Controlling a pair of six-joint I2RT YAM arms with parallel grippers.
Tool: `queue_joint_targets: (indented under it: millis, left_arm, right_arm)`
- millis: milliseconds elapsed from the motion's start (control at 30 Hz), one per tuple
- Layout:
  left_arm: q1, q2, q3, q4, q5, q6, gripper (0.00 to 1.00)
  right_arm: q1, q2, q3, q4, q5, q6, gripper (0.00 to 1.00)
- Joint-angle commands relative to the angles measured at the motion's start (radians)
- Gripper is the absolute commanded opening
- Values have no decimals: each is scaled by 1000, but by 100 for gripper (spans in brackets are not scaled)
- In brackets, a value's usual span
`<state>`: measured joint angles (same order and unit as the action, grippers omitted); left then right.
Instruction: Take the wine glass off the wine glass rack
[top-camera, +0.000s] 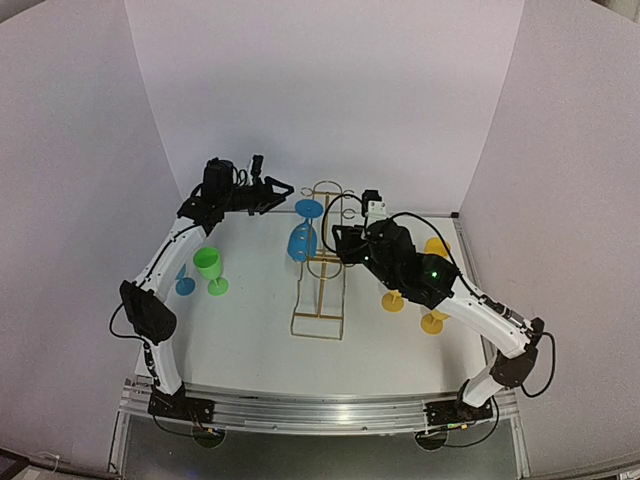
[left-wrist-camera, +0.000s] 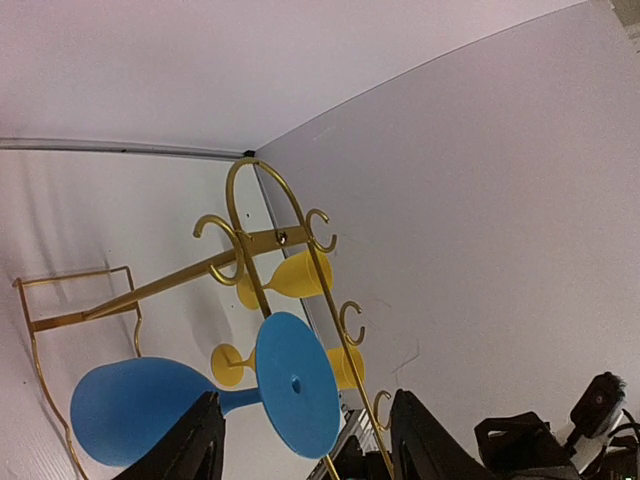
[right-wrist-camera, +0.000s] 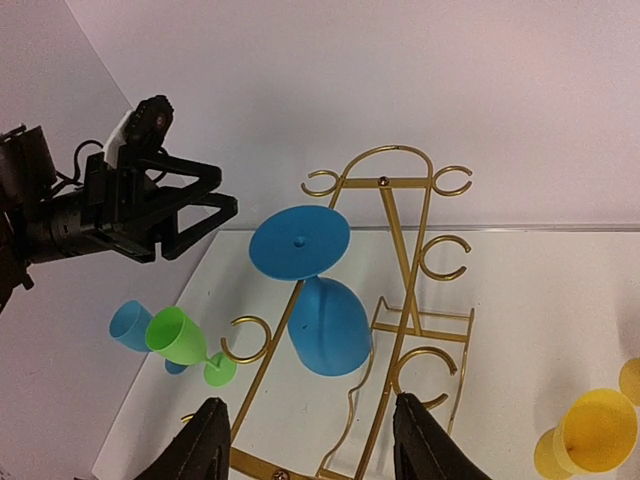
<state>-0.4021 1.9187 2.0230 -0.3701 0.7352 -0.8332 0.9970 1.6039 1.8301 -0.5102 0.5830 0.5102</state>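
Wine glass (left-wrist-camera: 295, 385): opaque blue, hung upside down, with its stem caught in a side hook near the rounded top of the wine glass rack (right-wrist-camera: 385, 183). The foot is above the wire and the bowl below.

Left fingers (left-wrist-camera: 200, 445): spread wide, nothing held. The foot disc sits straight ahead between them, apart from both. The bowl lies beyond the left-hand finger.

Right fingers (right-wrist-camera: 212, 445): spread wide, empty. The glass is ahead, about midway between the fingers and well apart. The rack's rails run up between them.

Handling, as judged: looks like moulded plastic, so light, stiff, smooth and hardly fragile. The round bowl would likely slip. The short stem just under the foot seems the surest hold. The stem must slide out through the hook's open side. The rack is thin wire, probably light, and may drag along if the foot snags.
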Motion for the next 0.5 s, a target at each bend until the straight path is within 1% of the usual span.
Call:
queue_joint_targets:
  millis: [0, 267, 467]
  left_arm:
    - [-32, 75, 186, -364, -128, 142, 54]
    - [-71, 82, 182, -381, -124, 154, 53]
    - [-74, 111, 208, -346, -109, 128, 52]
  right_arm:
    - [-6, -2, 8, 1, -13, 13, 50]
    - [-5, -10, -6, -1, -18, 25, 49]
    - [-5, -20, -20, -2, -20, 34, 49]
